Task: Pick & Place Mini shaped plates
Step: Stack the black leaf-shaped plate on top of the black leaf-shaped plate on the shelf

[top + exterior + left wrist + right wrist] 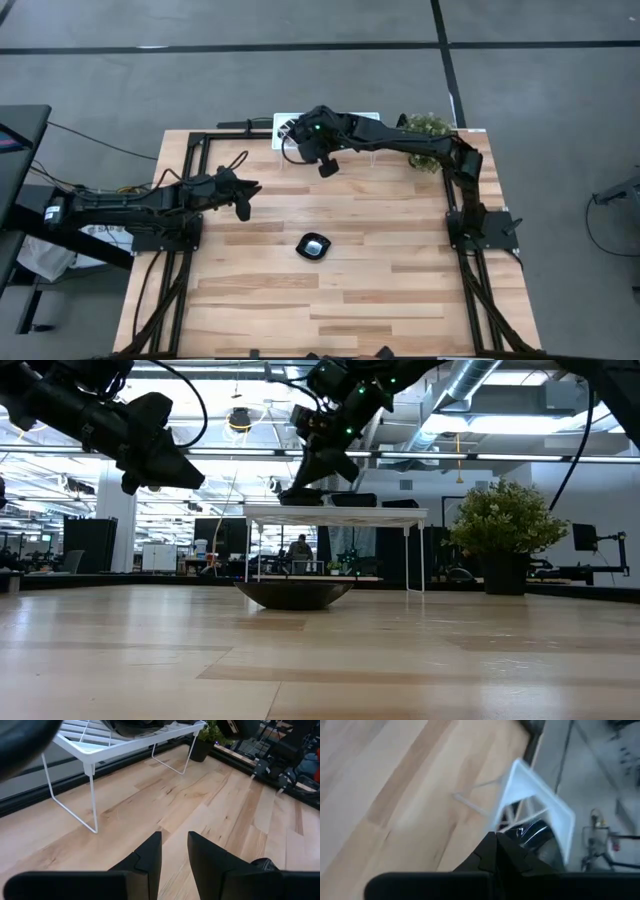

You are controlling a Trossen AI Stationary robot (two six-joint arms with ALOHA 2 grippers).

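Observation:
One mini shaped plate (pixel 315 246), a glossy black squarish dish, rests on its base at the table's middle and shows as a shallow bowl (pixel 295 594) in the low view. My right gripper (pixel 327 168) is at the white lattice rack (pixel 360 118) by the far edge, shut on a second black plate (pixel 535 832) at the rack's top (pixel 340 515). My left gripper (pixel 243 205) hovers open above the table, left of the middle plate, touching nothing (pixel 174 852). My right gripper (pixel 495 840) seems to pinch the glossy plate by its rim (pixel 520 837) between shut fingers, coming slanting down from above (pixel 300 488). The plate lies about flat at the height of the rack's top (pixel 300 497). I cannot tell whether it rests on the lattice.
The rack stands on thin wire legs (pixel 92 800) with free room beneath it. A potted plant (pixel 428 128) stands at the far right corner. Bare wood lies around the middle plate. Black frame rails (pixel 190 180) run along the table's left and right sides.

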